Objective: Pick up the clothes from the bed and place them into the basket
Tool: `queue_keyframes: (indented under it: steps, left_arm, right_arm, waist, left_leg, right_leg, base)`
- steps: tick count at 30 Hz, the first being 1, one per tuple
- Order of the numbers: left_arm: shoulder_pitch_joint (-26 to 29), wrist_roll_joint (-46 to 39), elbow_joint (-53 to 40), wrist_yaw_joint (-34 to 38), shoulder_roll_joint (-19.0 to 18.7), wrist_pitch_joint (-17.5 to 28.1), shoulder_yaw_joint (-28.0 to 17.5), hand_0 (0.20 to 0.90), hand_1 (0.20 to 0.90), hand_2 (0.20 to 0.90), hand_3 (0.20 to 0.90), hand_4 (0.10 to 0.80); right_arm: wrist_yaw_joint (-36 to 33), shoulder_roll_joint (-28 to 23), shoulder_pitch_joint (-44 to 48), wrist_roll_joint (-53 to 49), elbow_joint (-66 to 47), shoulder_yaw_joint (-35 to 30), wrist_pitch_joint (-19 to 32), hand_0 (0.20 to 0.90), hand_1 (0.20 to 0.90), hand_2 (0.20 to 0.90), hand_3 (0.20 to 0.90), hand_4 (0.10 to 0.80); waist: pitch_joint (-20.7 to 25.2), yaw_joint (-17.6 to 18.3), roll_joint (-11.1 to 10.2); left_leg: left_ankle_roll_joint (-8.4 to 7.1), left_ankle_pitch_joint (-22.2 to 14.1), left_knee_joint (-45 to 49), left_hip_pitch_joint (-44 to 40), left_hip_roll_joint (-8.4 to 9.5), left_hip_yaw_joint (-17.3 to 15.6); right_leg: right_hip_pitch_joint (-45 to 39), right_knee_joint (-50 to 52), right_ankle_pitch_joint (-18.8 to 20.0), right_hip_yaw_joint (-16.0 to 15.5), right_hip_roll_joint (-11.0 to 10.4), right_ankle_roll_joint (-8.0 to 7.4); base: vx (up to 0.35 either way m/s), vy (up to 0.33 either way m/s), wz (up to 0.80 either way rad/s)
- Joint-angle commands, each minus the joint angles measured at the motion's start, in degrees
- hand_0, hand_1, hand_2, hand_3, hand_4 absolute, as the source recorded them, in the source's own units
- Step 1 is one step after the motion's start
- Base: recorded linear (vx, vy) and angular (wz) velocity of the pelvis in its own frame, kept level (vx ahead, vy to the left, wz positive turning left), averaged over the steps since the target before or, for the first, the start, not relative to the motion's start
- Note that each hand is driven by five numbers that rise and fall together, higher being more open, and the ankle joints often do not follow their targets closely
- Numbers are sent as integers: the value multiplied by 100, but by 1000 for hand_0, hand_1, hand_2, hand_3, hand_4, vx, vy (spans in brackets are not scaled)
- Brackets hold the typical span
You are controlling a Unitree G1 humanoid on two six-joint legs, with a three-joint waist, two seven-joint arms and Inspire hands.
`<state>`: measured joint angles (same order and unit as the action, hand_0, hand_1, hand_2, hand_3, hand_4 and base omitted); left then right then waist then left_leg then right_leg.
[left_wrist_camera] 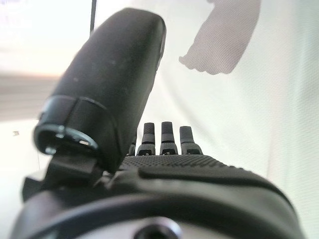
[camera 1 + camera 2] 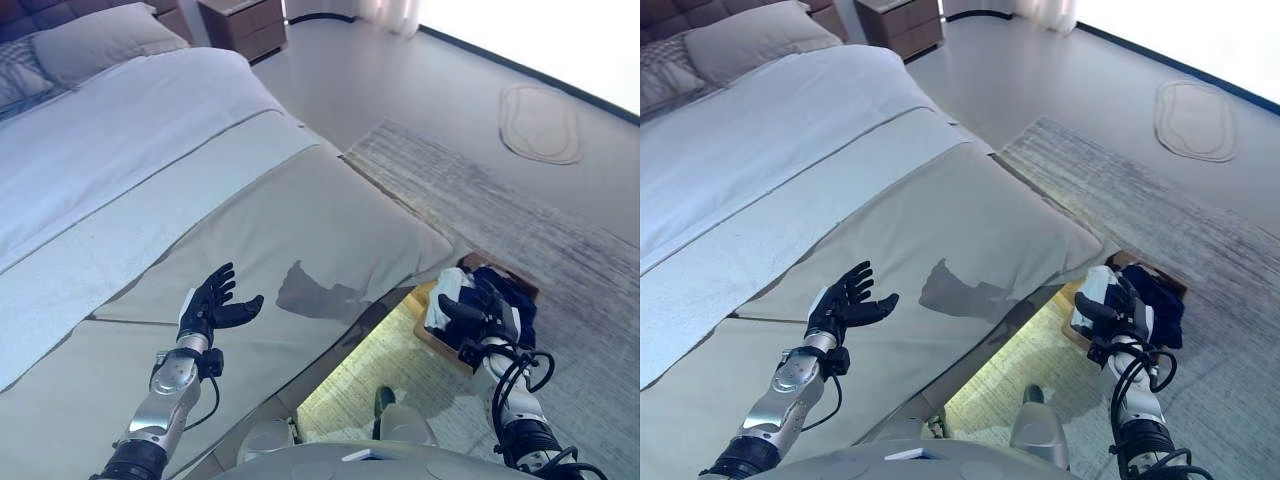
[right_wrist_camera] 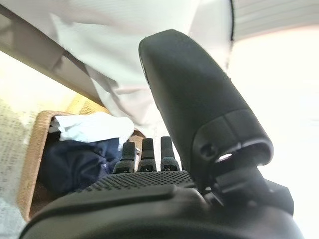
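A woven basket (image 2: 436,342) stands on the floor by the bed's foot corner. It holds a dark navy garment (image 2: 522,300) and a white garment (image 2: 447,290); both also show in the right wrist view, navy (image 3: 75,162) and white (image 3: 92,127), inside the basket (image 3: 32,149). My right hand (image 2: 483,312) is open and empty, hovering over the basket. My left hand (image 2: 212,302) is open and empty, palm facing inward over the beige bed cover (image 2: 330,220).
The bed has a white sheet (image 2: 120,150) and pillows (image 2: 95,40) at its head. A grey striped rug (image 2: 520,220) lies on the floor right of the bed. A wooden nightstand (image 2: 245,22) stands at the back. A small oval mat (image 2: 540,122) lies far right.
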<state>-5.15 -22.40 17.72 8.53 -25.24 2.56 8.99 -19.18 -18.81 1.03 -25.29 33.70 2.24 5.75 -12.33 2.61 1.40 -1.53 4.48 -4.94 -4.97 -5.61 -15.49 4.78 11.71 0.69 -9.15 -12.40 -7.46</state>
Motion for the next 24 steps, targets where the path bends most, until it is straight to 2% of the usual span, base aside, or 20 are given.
queue_keyframes:
  steps: [1, 2, 3, 4, 6, 8, 9, 10, 11, 13, 14, 15, 16, 17, 19, 20, 24]
  left_arm:
    - [619, 28, -160, 177, -168, 392, -299, 900, 900, 900, 900, 800]
    - [643, 37, -154, 219, -182, 368, -264, 900, 900, 900, 900, 800]
    - [616, 45, -176, 247, -191, 294, -289, 900, 900, 900, 900, 800]
    - [558, 66, -142, 278, -172, 292, -303, 900, 900, 900, 900, 800]
    - [394, -6, -123, 283, -98, 362, -375, 900, 900, 900, 900, 800]
    - [324, -74, -33, 178, 51, 500, -456, 900, 900, 900, 900, 800]
    - [346, -72, 68, 89, 102, 577, -461, 900, 900, 900, 900, 800]
    - [461, -40, 266, -105, 213, 689, -422, 900, 900, 900, 900, 800]
    - [528, -59, 309, -173, 259, 682, -356, 900, 900, 900, 900, 800]
    - [556, -123, 309, -175, 381, 667, -262, 900, 900, 900, 900, 800]
    - [563, -171, 335, -144, 441, 707, -221, 900, 900, 900, 900, 800]
    - [572, -183, 341, -151, 455, 708, -215, 900, 900, 900, 900, 800]
    - [582, -199, 338, -163, 480, 714, -211, 900, 900, 900, 900, 800]
    - [593, -254, 273, -189, 475, 728, -191, 900, 900, 900, 900, 800]
    - [624, -249, 208, -210, 481, 736, -159, 900, 900, 900, 900, 800]
    - [740, -308, 143, -103, 475, 732, -45, 900, 900, 900, 900, 800]
    - [743, -351, 69, -146, 477, 697, -32, 900, 900, 900, 900, 800]
  right_arm:
    - [106, -224, 868, 135, -383, -76, 726, 900, 900, 900, 900, 800]
    - [157, -266, 943, 93, -433, -57, 655, 900, 900, 900, 900, 800]
    - [225, -292, 972, 97, -456, -43, 589, 900, 900, 900, 900, 800]
    - [248, -297, 947, 67, -512, 5, 531, 900, 900, 900, 900, 800]
    - [343, -274, 794, 38, -775, 106, 435, 900, 900, 900, 900, 800]
    - [551, -287, 534, 66, -914, 58, 514, 900, 900, 900, 900, 800]
    - [599, -290, 484, 30, -875, 28, 586, 900, 900, 900, 900, 800]
    - [599, -315, 406, 129, -788, -42, 743, 900, 900, 900, 900, 800]
    - [519, -396, 400, 127, -735, -44, 776, 900, 900, 900, 900, 800]
    - [543, -530, 516, 5, -624, -61, 739, 900, 900, 900, 900, 800]
    - [605, -569, 539, -13, -560, -100, 741, 900, 900, 900, 900, 800]
    - [604, -563, 534, -24, -559, -102, 742, 900, 900, 900, 900, 800]
    - [586, -514, 499, -15, -575, -88, 742, 900, 900, 900, 900, 800]
    - [492, -380, 400, -13, -631, -62, 761, 900, 900, 900, 900, 800]
    - [474, -280, 328, -33, -660, -79, 806, 900, 900, 900, 900, 800]
    - [495, -229, 340, -66, -619, -101, 846, 900, 900, 900, 900, 800]
    - [486, -136, 299, -57, -727, -49, 675, 900, 900, 900, 900, 800]
  waist:
    - [-23, -96, 112]
    - [-16, -80, 109]
    - [15, -110, 76]
    - [32, -136, 52]
    - [31, -111, 49]
    - [-40, -77, 47]
    - [-55, -51, 31]
    - [-70, -9, -60]
    - [-71, -7, -124]
    - [-8, -59, -202]
    - [60, -48, -226]
    - [77, -37, -233]
    - [127, -1, -203]
    - [197, 83, -92]
    - [215, 139, -45]
    - [236, 129, 10]
    - [311, 112, -12]
  left_leg:
    - [-101, -870, 584, -199, -250, 843]
    - [-169, -844, 636, -173, -393, 900]
    - [-251, -789, 684, -131, -535, 825]
    - [-318, -720, 756, -57, -650, 789]
    - [-402, -415, 748, 11, -918, 775]
    - [-601, 555, 849, 325, -1194, 624]
    - [-604, 632, 894, 410, -1225, 483]
    - [-549, 492, 1076, 550, -1147, 179]
    - [-512, 297, 1315, 574, -1001, 113]
    - [-407, -163, 1834, 534, -511, 276]
    - [-338, -478, 2160, 483, -230, 195]
    - [-308, -588, 2208, 450, -164, 166]
    - [-233, -779, 2033, 315, -3, 183]
    - [-147, -899, 1348, 89, 122, 63]
    - [-159, -855, 953, -117, 96, -63]
    - [-147, -749, 553, -136, 219, 133]
    - [-86, -745, 572, -11, 291, 211]
  right_leg:
    - [64, -317, 516, 387, -295, -65]
    - [34, -269, 263, 430, -150, -72]
    - [-61, -277, 74, 221, -69, -44]
    - [-116, -223, -64, 100, -7, 12]
    - [-96, 76, -400, 67, 291, 206]
    - [-298, -39, -489, -220, 544, 445]
    - [-377, -105, -489, -320, 565, 482]
    - [-551, -247, -487, -562, 509, 527]
    - [-663, -333, -480, -736, 452, 550]
    - [-715, -535, -385, -799, 392, 574]
    - [-757, -680, -337, -827, 398, 595]
    - [-766, -704, -331, -825, 404, 595]
    - [-763, -718, -330, -762, 469, 583]
    - [-755, -808, -278, -712, 617, 530]
    - [-797, -1004, -166, -765, 657, 478]
    - [-792, -1106, -147, -666, 778, 459]
    - [-716, -1050, -172, -569, 809, 448]
  base:
    - [-57, -509, 13]
    - [-55, -529, 13]
    - [-50, -496, 4]
    - [-42, -474, -2]
    - [-32, -400, -2]
    - [-34, -349, -8]
    - [-41, -378, 7]
    - [-39, -347, 32]
    - [-47, -337, 66]
    - [-53, -230, 73]
    - [-43, -167, 26]
    - [-21, -105, -6]
    - [1, -17, 12]
    - [8, -1, 23]
    - [-31, 10, 38]
    - [-71, 15, 43]
    - [-27, 15, 18]
